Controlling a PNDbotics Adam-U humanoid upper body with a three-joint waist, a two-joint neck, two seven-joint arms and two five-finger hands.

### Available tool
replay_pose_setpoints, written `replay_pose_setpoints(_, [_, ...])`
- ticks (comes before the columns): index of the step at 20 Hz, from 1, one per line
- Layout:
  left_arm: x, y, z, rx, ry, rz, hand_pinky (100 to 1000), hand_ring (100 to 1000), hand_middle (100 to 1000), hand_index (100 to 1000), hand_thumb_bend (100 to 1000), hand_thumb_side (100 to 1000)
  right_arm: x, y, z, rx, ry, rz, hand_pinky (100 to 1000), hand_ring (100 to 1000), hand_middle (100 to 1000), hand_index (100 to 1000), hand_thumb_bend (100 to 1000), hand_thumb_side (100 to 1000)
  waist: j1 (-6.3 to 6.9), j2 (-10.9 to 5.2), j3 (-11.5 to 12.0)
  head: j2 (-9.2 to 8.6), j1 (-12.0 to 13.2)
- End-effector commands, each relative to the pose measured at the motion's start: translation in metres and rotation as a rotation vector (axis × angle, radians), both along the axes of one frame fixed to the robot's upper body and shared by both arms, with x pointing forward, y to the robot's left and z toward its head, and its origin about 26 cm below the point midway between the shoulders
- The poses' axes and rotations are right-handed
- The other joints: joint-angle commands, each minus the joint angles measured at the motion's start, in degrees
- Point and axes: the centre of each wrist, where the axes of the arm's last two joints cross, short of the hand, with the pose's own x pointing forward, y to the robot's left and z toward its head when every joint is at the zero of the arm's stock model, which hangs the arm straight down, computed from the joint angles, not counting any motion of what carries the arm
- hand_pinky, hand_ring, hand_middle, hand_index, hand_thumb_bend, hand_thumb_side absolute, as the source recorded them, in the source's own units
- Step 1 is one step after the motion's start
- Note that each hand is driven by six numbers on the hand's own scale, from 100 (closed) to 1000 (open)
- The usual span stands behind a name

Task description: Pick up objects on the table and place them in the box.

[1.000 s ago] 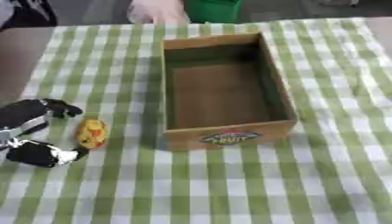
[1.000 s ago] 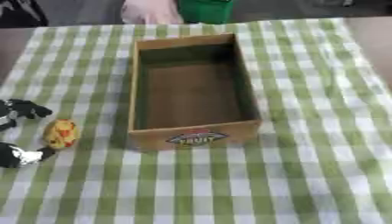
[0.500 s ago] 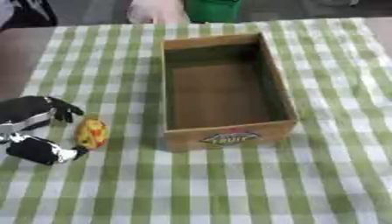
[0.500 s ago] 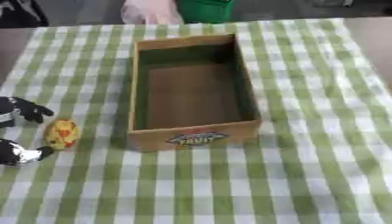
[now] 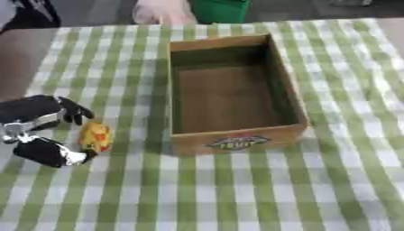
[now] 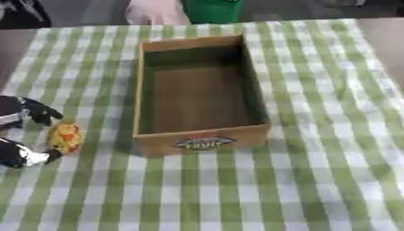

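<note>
A small yellow object with red markings lies on the green-and-white checked cloth at about nine o'clock from the cardboard box, with a clear gap of cloth between it and the box's left wall. Its shape is rounded and oblong; what it is exactly cannot be made out.

The left hand comes in from the left edge at the object's nine o'clock. Its fingers curve toward the object from above, at roughly eleven o'clock of it, and the thumb reaches in from below, at about seven o'clock. Fingers and thumb stand parted, forming an open bracket round the object's left side. The thumb's dark tip lies right against the object's lower left; whether it truly touches cannot be told. The fingers above appear just apart from it. In the right eye view the hand is cut off by the left edge, so only the fingers, thumb and part of the hand behind them show there.

The box stands open-topped in the middle of the worktop, its long side running from six to twelve o'clock. Its floor looks bare and brown, with the far inner wall in shadow. A printed label sits on the near wall; its lettering is too blurred to read with certainty.

At twelve o'clock, beyond the cloth's far edge, a green container and a pale pinkish shape are cut off by the top edge.
</note>
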Motion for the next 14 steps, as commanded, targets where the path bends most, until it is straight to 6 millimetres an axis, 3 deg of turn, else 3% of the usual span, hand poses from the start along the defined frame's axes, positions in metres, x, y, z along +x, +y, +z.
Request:
replay_pose_setpoints(1, [-0.001,0.001,0.012,0.013,-0.035,-0.004,620,768,695,901,410,584,-0.002,0.001,0.008,-0.02,-0.025,0.001,628,649,642,781,100,597,-0.07,-1.09,-0.03,-0.63,0.07])
replay_pose_setpoints(2, [0.0,0.0,0.011,0.021,-0.031,-0.005,592,750,649,862,339,586,-0.002,0.001,0.008,-0.019,-0.025,0.003,628,648,639,780,100,597,0.02,-1.06,-0.16,-0.66,0.23])
replay_pose_setpoints(7, [0.01,-0.001,0.0,0.109,-0.013,-0.002,588,750,652,859,305,586,-0.002,0.001,0.008,-0.017,-0.024,0.006,627,647,638,780,100,598,0.15,-1.09,-0.25,-0.76,0.39])
replay_pose_setpoints(14, [0.022,-0.002,-0.012,0.168,-0.047,0.005,518,677,576,820,158,588,-0.002,0.002,0.007,-0.012,-0.022,0.009,628,647,636,781,100,600,0.03,-1.16,-0.27,-0.97,0.6])
